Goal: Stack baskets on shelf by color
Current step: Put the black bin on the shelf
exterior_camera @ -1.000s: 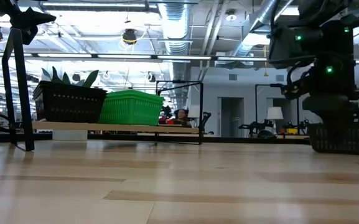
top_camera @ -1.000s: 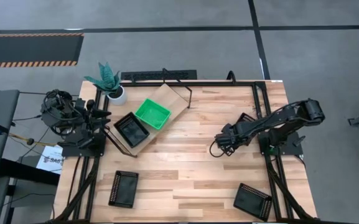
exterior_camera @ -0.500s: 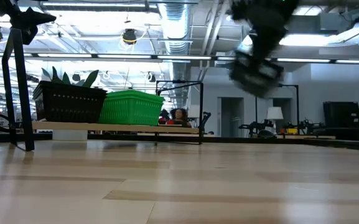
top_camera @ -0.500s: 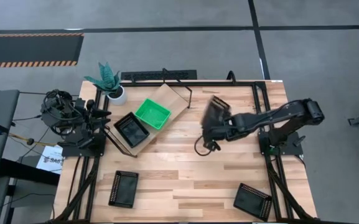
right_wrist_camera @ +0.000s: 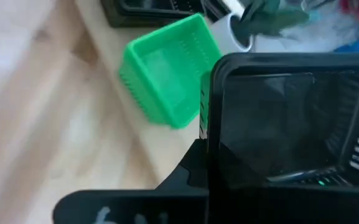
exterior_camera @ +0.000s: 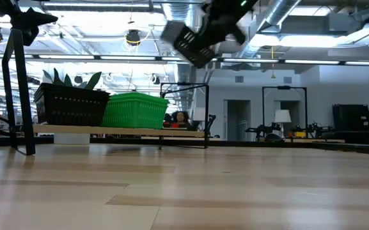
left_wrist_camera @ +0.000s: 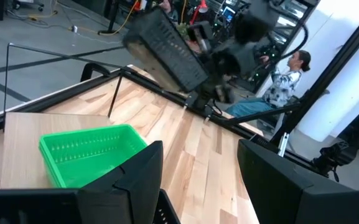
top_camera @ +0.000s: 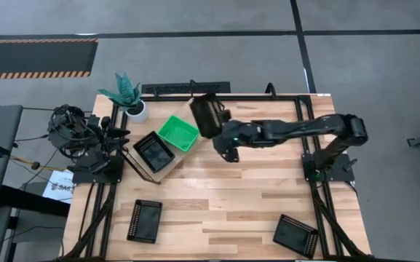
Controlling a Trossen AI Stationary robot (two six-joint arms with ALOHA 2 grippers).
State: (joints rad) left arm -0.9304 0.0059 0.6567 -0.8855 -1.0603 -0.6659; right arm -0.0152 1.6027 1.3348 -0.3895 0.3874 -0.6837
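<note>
Right jaws [top_camera: 219, 125] clamped on a black basket [top_camera: 205, 115] have swung from mid-desk to over the shelf [top_camera: 195, 113] near the far edge; left jaws [left_wrist_camera: 198, 180] apart, unmoved.

The long light-wood shelf board on a thin black wire frame [top_camera: 183, 116] lies slanted at the table's ten o'clock. On it sit a bright green perforated plastic basket [top_camera: 178, 133] and, just beside it toward seven o'clock, a black mesh-sided basket [top_camera: 153, 151], both upright. A third black basket [top_camera: 205, 115] hangs tilted in the air above the shelf's far end. Two more black baskets rest on the tabletop, one at seven o'clock [top_camera: 145, 220], one at five o'clock [top_camera: 295, 235].
</note>
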